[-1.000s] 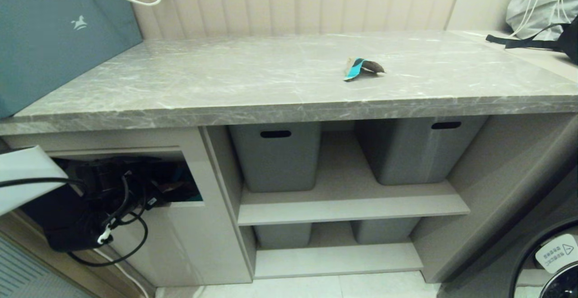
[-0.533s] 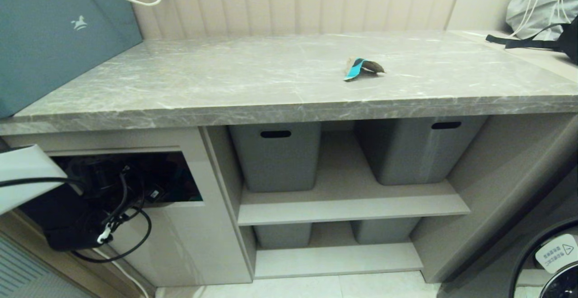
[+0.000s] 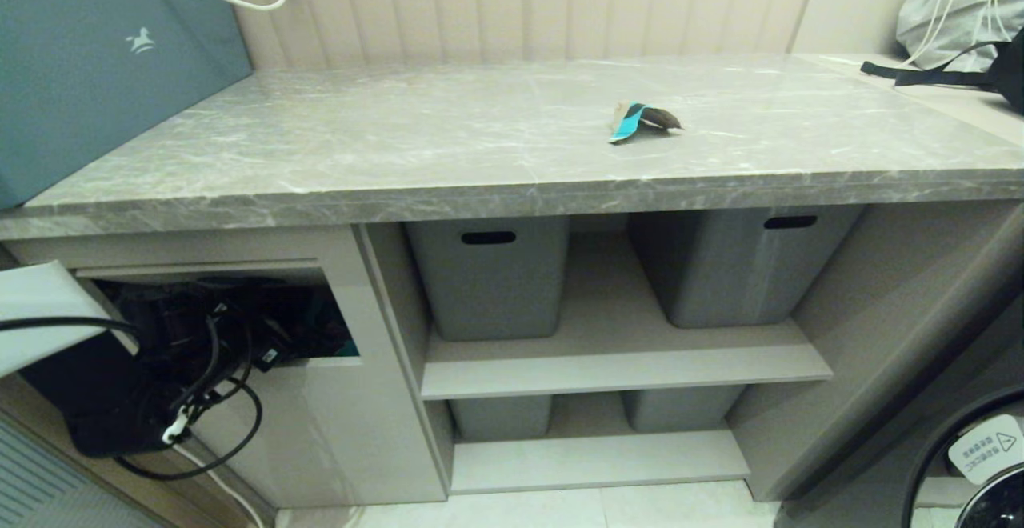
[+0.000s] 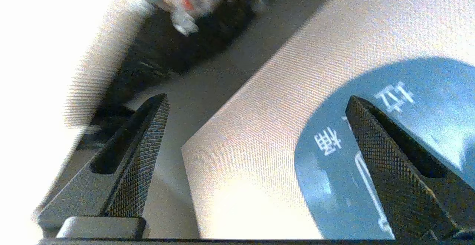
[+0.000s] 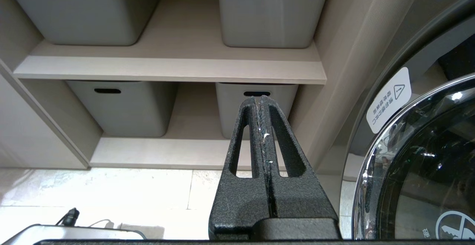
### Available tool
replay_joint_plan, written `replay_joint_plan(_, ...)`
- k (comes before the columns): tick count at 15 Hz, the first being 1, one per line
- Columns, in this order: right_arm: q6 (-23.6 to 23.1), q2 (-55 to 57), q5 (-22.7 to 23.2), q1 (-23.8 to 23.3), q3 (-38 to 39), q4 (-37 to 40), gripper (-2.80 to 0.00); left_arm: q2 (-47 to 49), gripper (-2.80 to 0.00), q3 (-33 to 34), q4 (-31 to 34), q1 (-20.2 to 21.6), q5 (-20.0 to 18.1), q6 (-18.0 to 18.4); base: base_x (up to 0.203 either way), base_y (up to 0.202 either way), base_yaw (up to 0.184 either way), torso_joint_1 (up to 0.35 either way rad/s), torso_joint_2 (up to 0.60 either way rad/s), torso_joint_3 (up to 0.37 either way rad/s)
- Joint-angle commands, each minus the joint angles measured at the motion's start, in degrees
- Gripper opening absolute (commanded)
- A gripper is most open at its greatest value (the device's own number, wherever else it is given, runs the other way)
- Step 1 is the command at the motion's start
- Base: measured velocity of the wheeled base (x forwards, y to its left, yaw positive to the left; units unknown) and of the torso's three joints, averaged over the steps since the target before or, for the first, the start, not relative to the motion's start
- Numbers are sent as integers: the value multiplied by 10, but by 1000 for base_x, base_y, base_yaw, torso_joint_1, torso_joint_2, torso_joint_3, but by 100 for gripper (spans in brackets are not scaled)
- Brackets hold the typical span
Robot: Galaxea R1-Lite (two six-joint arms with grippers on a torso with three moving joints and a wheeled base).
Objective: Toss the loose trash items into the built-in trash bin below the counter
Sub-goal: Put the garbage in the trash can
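Left gripper [image 4: 256,100]: reached into the bin opening under the counter's left end, and its fingers [image 4: 141,156] stood spread wide with nothing between them.
Left arm [image 3: 120,384]: black, cabled, filling the lower left of the opening in the head view.
Built-in trash bin [image 3: 320,424]: beige cabinet front below the counter's left end; its flap [image 4: 267,126] was pushed inward, right up against the wrist camera, the round dark-blue icon [image 4: 371,144] just behind one fingertip.
Inside the bin: dark, with pale crumpled stuff [image 4: 185,0] deep in there, too blurred to name.
Paper scrap [image 3: 640,120]: one brown-and-cream piece with turquoise stripes lay out on the counter, right of centre, about midway between the front edge and the back wall, untouched.
Second scrap: couldn't pick it out for certain in any view.
Counter [image 3: 400,152]: grey veined marble slab; a teal box [image 3: 96,64] leaned at its back-left corner.
Right gripper [image 5: 261,105]: hung low by the floor, fingers pressed tight together, most likely on something thin, facing the shelves.
Grey tubs [image 3: 492,276]: sat on the open shelves under the counter's middle, two above, two below.
Washing machine door [image 5: 419,170]: just beside the right gripper, at the counter's right end.
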Motion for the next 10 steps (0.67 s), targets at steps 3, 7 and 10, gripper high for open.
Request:
replay_joint_plan(3, 0, 0, 0, 0, 0, 0, -280, -65, 0, 95, -2, 16, 0, 57, 0, 0, 0, 0, 0, 0)
replay_joint_plan(7, 0, 0, 0, 0, 0, 0, -280, -205, 0, 242, -1, 33, 2, 131, 0, 0, 0, 0, 0, 0)
replay_joint_plan(10, 0, 0, 0, 0, 0, 0, -280, -340, 0, 335, 0, 38, 2, 207, 0, 0, 0, 0, 0, 0)
